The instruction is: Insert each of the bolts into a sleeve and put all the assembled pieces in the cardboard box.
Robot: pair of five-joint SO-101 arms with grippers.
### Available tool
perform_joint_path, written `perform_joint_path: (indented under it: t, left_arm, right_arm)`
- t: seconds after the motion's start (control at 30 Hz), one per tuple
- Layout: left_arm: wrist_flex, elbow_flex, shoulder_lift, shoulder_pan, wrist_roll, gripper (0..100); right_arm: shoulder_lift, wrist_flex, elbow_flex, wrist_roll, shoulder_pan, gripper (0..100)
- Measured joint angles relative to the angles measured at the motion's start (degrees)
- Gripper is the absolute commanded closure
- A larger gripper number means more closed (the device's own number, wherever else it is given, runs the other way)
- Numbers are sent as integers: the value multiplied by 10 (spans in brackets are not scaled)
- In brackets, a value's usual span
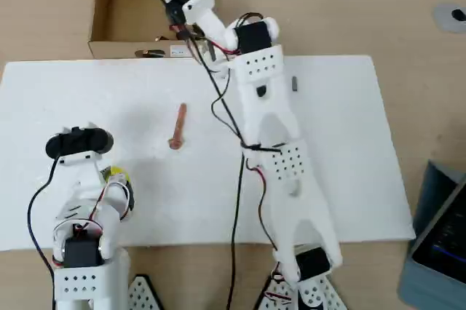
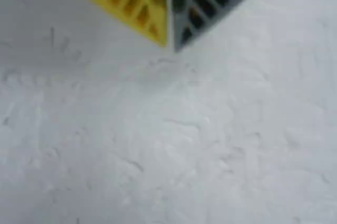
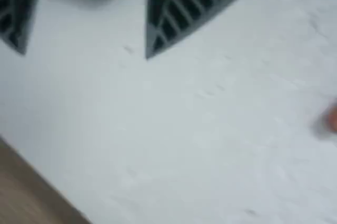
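Observation:
A reddish-brown bolt (image 1: pixel 177 126) lies alone on the white mat (image 1: pixel 349 179), left of the middle; a blur of it shows at the picture's edge in the right wrist view (image 3: pixel 331 119). The cardboard box (image 1: pixel 102 12) stands beyond the mat's far edge. My right arm stretches across the mat, and its gripper (image 1: pixel 198 42) hangs by the box's front corner. Its dark fingers (image 3: pixel 158 29) stand open over the mat with a dark piece showing between them (image 3: pixel 84 50). My left gripper (image 1: pixel 113 176) sits low at the near left, its yellow and grey fingertips shut together (image 2: pixel 169 45) over the mat.
A small dark grey piece (image 1: pixel 295 83) lies on the mat, right of the right arm. Something small and dark sits at the box's front wall (image 1: pixel 151 52). A grey bin (image 1: pixel 437 244) stands off the mat at the near right. Bare wood (image 3: pixel 31 192) borders the mat.

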Motion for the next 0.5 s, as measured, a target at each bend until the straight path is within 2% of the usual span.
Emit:
perform_joint_path:
  t: [0.27,0.5]
  left_arm:
    - [0,0,0,0,0,998]
    - [0,0,0,0,0,998]
  right_arm:
    - [-46,2,13,122,40,832]
    - [-157,2,207,188,46,829]
